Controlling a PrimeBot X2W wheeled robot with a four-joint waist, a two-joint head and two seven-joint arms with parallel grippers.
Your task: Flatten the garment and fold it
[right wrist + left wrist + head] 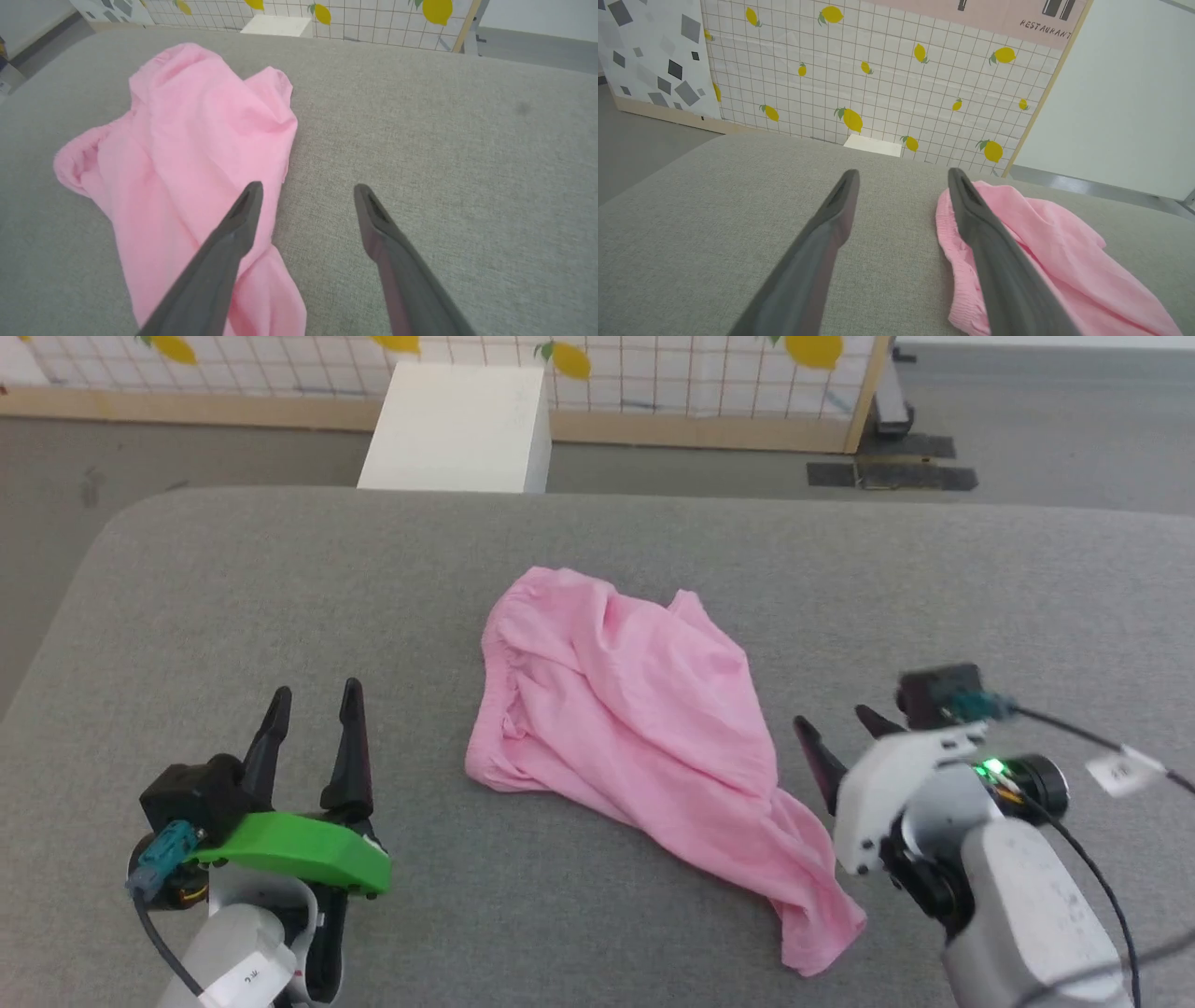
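Observation:
The light pink garment (pixel 635 728) lies crumpled in the middle of the grey cushioned surface (pixel 597 541), its gathered waistband along the left side and a narrow end trailing toward the lower right. My left gripper (pixel 313 700) hovers open to the left of it, apart from the cloth. In the left wrist view the garment (pixel 1045 252) sits just behind and right of the right finger. My right gripper (pixel 836 723) stands open at the garment's right edge. In the right wrist view the garment (pixel 187 135) spreads left of my right gripper (pixel 306 189), whose left finger is over the cloth.
A white box (pixel 462 425) stands on the floor beyond the far edge of the surface, before a lemon-patterned tiled wall (pixel 653 364). The surface's rounded left corner (pixel 112 532) drops to grey floor. Cables (pixel 1102 747) trail from the right wrist.

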